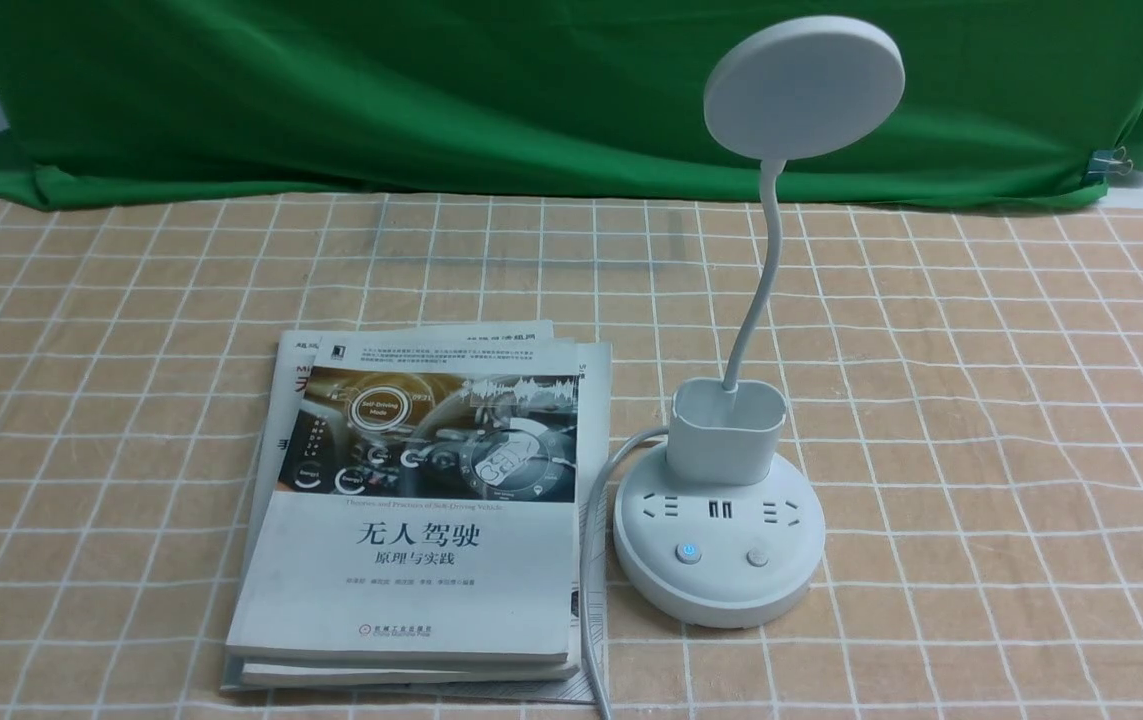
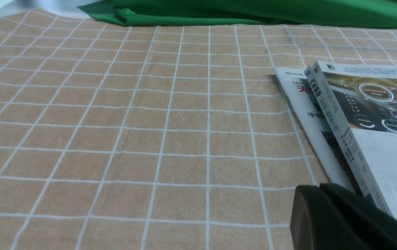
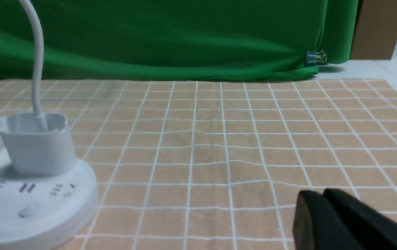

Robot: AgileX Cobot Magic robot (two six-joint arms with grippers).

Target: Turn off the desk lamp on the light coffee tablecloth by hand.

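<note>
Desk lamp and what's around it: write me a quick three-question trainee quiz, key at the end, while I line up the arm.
1. True or false: the desk lamp stands on the stack of books.
2. Multiple choice: which part of the lamp shows a blue glow?
a) the round head
b) the cup
c) the left one of the two buttons
3. Fill in the blank: in the right wrist view, the right gripper has its fingers ____ (open or shut).

Key: 1 false; 2 c; 3 shut.
</note>
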